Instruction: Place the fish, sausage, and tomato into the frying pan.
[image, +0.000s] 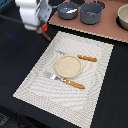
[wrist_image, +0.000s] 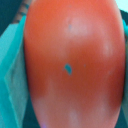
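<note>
The tomato (wrist_image: 70, 65), glossy red-orange, fills the wrist view. In the exterior view it shows as a small red-orange spot (image: 44, 28) under my white gripper (image: 42, 27), which is shut on it at the exterior view's upper left, over the black table. The frying pan (image: 67, 10), dark grey and shallow, stands on the wooden board to the right of the gripper. A short reddish-brown rod, which may be the sausage (image: 46, 36), lies just below the gripper by the placemat's corner. The fish is out of view.
A deeper grey pot (image: 91, 13) stands next to the pan on the wooden board (image: 95, 29), and a tan bowl (image: 123, 16) stands at its right end. A striped placemat (image: 35, 82) holds a tan plate (image: 68, 66), an orange-handled knife (image: 86, 58) and a fork (image: 70, 82).
</note>
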